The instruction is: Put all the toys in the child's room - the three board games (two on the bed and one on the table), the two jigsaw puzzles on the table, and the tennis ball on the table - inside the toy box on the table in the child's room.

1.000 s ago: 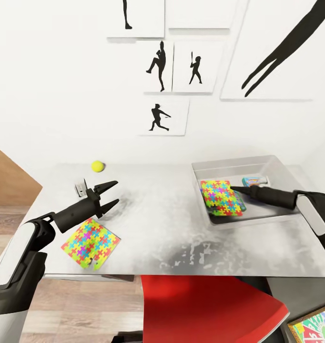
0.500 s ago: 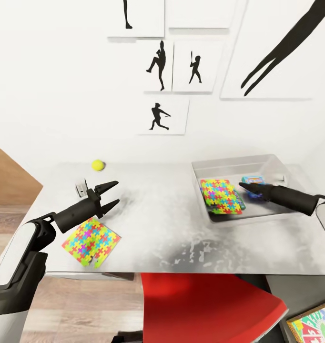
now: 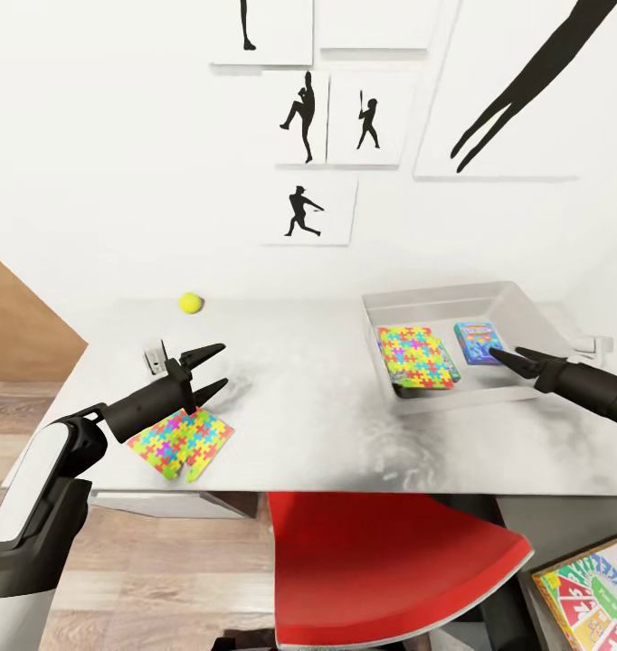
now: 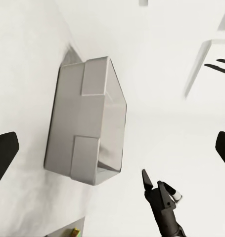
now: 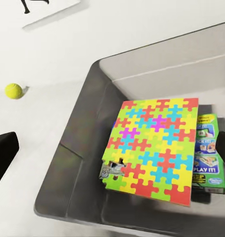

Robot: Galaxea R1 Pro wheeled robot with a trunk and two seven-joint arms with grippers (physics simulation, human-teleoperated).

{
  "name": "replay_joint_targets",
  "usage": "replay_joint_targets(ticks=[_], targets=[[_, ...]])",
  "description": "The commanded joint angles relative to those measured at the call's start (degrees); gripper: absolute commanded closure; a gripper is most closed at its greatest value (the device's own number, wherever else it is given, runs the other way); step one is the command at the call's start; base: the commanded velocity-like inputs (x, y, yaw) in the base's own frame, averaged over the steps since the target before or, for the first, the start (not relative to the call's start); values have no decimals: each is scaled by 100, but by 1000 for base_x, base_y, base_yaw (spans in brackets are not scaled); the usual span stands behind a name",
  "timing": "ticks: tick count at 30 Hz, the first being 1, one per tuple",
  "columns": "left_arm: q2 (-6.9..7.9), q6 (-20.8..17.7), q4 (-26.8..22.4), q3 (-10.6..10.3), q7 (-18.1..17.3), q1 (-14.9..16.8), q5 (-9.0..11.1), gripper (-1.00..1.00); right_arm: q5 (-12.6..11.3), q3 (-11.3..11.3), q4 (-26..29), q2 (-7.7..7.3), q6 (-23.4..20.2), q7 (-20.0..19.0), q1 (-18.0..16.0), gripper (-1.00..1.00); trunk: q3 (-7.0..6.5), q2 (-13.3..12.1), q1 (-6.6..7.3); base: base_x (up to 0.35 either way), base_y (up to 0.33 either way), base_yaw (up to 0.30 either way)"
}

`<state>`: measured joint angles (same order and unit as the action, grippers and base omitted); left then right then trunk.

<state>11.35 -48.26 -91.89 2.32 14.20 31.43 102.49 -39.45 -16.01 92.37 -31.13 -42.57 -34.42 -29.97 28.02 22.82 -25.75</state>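
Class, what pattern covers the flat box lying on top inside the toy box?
The jigsaw puzzle in the toy box has interlocking yellow, blue, red and green pieces, clearest in the right wrist view.

child's room | jigsaw puzzles [image 3: 182,440] | table [image 3: 299,407] | baseball silhouette pictures [image 3: 304,213]

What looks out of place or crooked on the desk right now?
One jigsaw puzzle lies askew at the front edge of the table, one corner reaching the edge, under the left gripper. The tennis ball sits loose near the wall. In the toy box, another puzzle lies partly on a green-edged box.
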Motion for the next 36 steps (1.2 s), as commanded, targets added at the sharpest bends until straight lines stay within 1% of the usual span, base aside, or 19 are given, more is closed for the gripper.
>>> replay_joint_targets(ticks=[1,6,11,19,23,28,29,30,31,32,34,36], targets=[[-4,-17,-4,6,57,4,60,-100,-19,-19,7,3,-32,-9,3,-100,8,10,-3,-10,1,0],[-9,-17,-4,-20,50,-2,38,-100,-23,-25,16,29,-25,-33,15,-100,7,10,-3,-4,0,0],[-10,-16,-4,-24,48,-5,-96,-100,-26,-46,17,72,-43,-57,17,-100,-20,10,-3,-20,3,0],[-10,-16,-4,-13,48,-5,-130,-100,-27,-43,18,112,-30,-12,18,-100,-90,10,-3,-193,161,0],[-10,-16,-4,-15,48,-5,-133,-100,-27,-27,18,118,-25,69,18,-100,-127,10,-3,-194,258,0],[-10,-16,-4,-25,44,-5,-137,-100,-27,44,18,121,-36,465,16,-100,-174,10,-3,-155,284,0],[-10,-16,-4,-27,43,-5,-138,-100,-27,71,18,122,-42,531,15,-100,-183,10,-3,-98,300,0],[-10,-16,-4,-33,41,-5,-144,-100,-27,214,18,126,-53,667,12,-100,-192,10,-3,-50,280,0],[-10,-16,-4,-33,40,-5,-146,-100,-27,309,18,129,-58,720,8,-100,-202,10,-3,-32,193,0],[-10,-16,-4,-35,40,-5,-148,-100,-27,377,18,130,-63,754,5,-100,-211,10,-3,-21,123,0],[-10,-16,-4,-36,40,-5,-149,-100,-27,434,18,131,-73,776,-2,-100,-230,10,-3,-15,89,0],[-10,-16,-4,-38,41,-5,-150,-100,-27,641,18,138,-81,806,-25,-100,-248,10,-3,-7,41,0]])
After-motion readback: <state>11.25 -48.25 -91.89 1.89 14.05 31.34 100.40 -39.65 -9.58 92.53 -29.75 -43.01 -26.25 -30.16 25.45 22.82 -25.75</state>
